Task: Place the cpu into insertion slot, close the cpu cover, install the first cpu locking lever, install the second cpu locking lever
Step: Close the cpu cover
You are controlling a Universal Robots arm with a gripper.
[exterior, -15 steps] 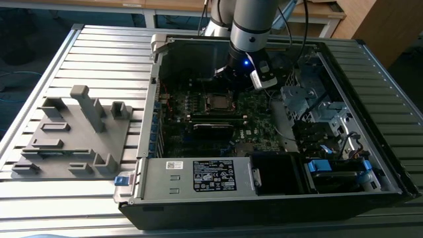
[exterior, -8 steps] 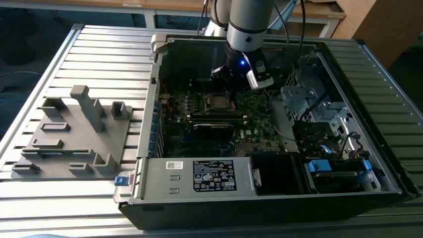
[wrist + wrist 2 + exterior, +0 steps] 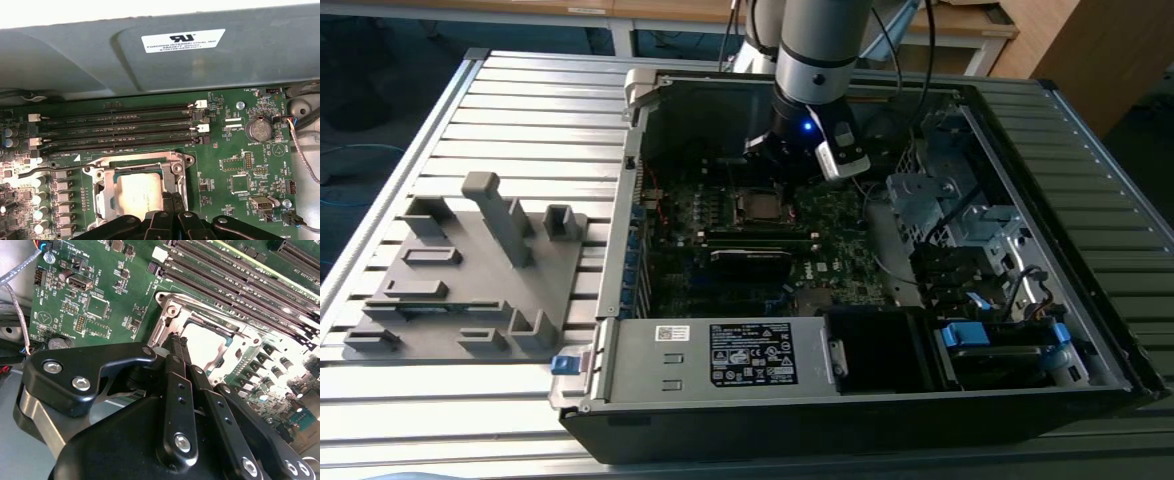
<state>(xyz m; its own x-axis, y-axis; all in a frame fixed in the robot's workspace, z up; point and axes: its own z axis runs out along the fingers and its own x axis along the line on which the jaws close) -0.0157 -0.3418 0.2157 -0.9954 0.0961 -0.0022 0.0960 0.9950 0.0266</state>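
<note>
Inside the insertion slot (image 3: 186, 161) the cpu (image 3: 139, 192) is seen lying flat, framed by the cpu cover (image 3: 131, 163), which appears lowered over it. The chip is judged light, stiff and easily damaged underneath; it would best be taken by its edges only. The claw (image 3: 171, 196) is seen with its fingers together at the socket's rim, just beside the chip; nothing can be made out between them. Long black memory slots (image 3: 120, 127) lie beyond on the green board (image 3: 225, 180).
</note>
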